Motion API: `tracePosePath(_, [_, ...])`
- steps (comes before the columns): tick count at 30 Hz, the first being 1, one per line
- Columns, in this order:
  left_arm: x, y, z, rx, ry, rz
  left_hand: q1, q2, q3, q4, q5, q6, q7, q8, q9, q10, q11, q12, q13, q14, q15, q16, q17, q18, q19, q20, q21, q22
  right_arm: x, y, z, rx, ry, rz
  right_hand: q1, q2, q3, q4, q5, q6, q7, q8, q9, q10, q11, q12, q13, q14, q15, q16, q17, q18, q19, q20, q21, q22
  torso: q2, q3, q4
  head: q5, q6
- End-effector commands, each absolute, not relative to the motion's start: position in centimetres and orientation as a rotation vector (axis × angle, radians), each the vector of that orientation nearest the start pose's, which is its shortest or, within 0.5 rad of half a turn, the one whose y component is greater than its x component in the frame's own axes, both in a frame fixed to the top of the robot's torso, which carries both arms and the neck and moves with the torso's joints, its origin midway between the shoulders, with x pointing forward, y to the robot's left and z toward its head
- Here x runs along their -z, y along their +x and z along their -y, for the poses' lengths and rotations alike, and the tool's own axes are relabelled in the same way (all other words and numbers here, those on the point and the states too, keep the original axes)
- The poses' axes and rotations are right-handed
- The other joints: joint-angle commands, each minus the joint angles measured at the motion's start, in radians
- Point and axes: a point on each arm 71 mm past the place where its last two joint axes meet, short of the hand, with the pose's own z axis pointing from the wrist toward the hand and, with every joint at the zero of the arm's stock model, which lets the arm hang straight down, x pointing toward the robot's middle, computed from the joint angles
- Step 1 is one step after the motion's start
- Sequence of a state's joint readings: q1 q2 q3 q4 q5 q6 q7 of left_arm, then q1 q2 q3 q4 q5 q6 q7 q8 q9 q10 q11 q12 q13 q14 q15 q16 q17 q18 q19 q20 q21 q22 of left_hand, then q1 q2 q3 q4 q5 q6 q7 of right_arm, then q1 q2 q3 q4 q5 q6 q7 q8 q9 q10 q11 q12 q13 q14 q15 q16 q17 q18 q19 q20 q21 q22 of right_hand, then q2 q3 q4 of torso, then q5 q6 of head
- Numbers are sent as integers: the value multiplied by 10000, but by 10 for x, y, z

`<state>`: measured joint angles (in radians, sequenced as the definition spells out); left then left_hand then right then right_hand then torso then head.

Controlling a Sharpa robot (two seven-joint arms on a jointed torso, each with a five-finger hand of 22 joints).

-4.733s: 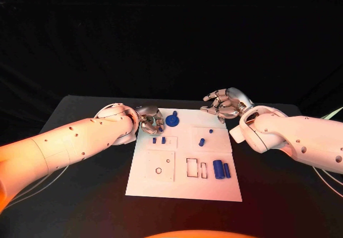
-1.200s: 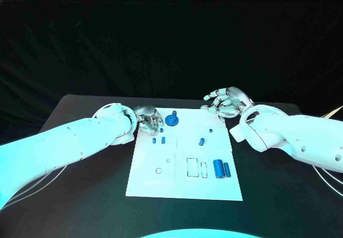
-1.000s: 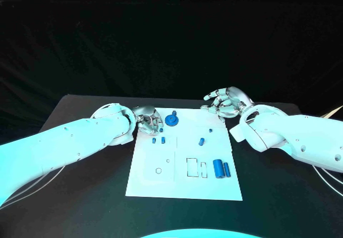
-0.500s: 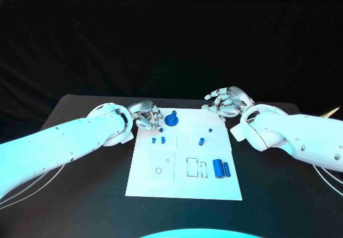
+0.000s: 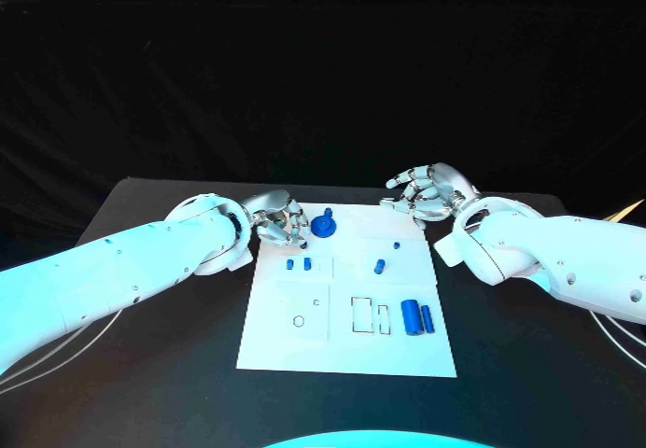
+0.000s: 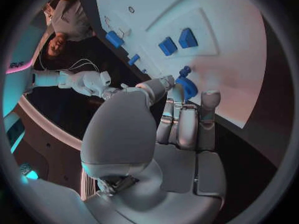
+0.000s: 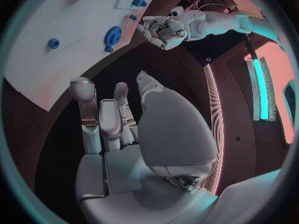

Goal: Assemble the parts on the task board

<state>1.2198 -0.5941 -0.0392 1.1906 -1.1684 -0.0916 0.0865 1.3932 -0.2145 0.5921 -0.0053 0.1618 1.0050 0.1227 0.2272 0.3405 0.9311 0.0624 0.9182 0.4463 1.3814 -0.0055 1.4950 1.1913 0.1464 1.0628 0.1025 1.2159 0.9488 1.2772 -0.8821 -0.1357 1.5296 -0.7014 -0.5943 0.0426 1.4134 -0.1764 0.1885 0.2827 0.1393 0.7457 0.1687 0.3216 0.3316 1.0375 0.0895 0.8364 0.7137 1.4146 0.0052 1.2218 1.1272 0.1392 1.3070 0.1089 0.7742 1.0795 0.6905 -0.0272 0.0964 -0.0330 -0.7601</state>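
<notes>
The white task board lies mid-table. At its far end stands a round blue part with a knob. My left hand hovers just left of it at the board's far left corner, its fingers apart and holding nothing. A tiny blue part lies right by that hand, and two small blue blocks sit nearer me. My right hand hangs beyond the far right corner, off the board, with nothing in it.
Two blue cylinders lie beside rectangular slots on the board's right half. Two more small blue parts sit below the right hand. A ring-shaped recess marks the left half. Black table surrounds the board.
My left hand has risen a little over the board's far left corner. The right hand and the parts have stayed put.
</notes>
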Motion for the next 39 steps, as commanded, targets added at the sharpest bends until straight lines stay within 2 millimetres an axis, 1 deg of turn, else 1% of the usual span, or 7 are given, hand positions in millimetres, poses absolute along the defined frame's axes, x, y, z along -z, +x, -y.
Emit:
tracePosePath(1, [204,537,-155,8841,669,-18720,-117,203,221,60,-84,212,-15,250,186,0,-199,382,355,205,-57,245,297,-71,287,-41,272,298,175,492,237,-9023,5888,-15391,-177,-24,474,-14,22,69,15,261,-42,-375,-63,-100,-70,-35,-12,-82,-39,65,-46,-36,-188,-26,3,3,5,8,-5])
tracePosePath(4, [205,538,-154,8737,724,-18760,-106,248,242,48,-84,309,-50,335,221,-39,-238,804,614,266,-95,273,415,-89,364,-76,331,394,175,492,236,-9028,5885,-15391,-177,-24,474,-14,22,69,15,261,-42,-375,-63,-100,-70,-35,-12,-82,-39,65,-46,-36,-188,-26,1,3,2,14,-1])
tracePosePath(10, [205,540,-153,8560,805,-18751,-96,300,267,35,-87,358,-68,390,246,-39,-264,1140,817,338,-121,300,548,-114,468,-103,409,519,175,492,236,-9035,5882,-15390,-177,-24,474,-14,22,69,15,261,-42,-375,-63,-100,-70,-35,-12,-82,-39,65,-46,-36,-188,-26,5,0,0,20,2])
tracePosePath(14, [206,541,-152,8506,787,-18754,-90,332,286,37,-82,364,-71,400,250,-55,-267,1202,857,356,-124,307,583,-122,499,-109,431,555,175,492,236,-9040,5880,-15389,-177,-24,474,-14,22,69,15,261,-42,-375,-63,-100,-70,-35,-12,-82,-39,65,-46,-36,-188,-26,5,1,-7,26,12])
tracePosePath(17, [206,541,-153,8473,800,-18782,-86,360,300,41,-80,374,-71,410,255,-62,-268,1235,879,374,-126,313,616,-126,519,-112,446,577,175,492,236,-9043,5878,-15389,-177,-24,474,-14,22,69,15,261,-42,-375,-63,-100,-70,-35,-12,-82,-39,65,-46,-36,-188,-26,5,2,0,25,13])
tracePosePath(23, [207,541,-152,8412,883,-18895,-74,461,337,42,-79,486,-93,506,303,-38,-293,1431,993,415,-145,328,691,-139,577,-129,491,646,175,492,236,-9046,5876,-15388,-177,-24,474,-14,22,69,15,261,-42,-375,-63,-100,-70,-35,-12,-82,-39,65,-46,-36,-188,-26,9,0,-2,21,2])
tracePosePath(39, [209,543,-153,8204,959,-19035,-82,548,373,54,-81,547,-109,573,341,151,-314,1664,1305,449,-164,339,758,-151,627,-144,531,710,175,492,235,-9057,5870,-15387,-172,-19,509,-20,21,70,12,288,-49,-364,-67,-90,-109,-19,-16,-84,-21,59,-13,-41,-182,-31,8,-1,0,16,-9])
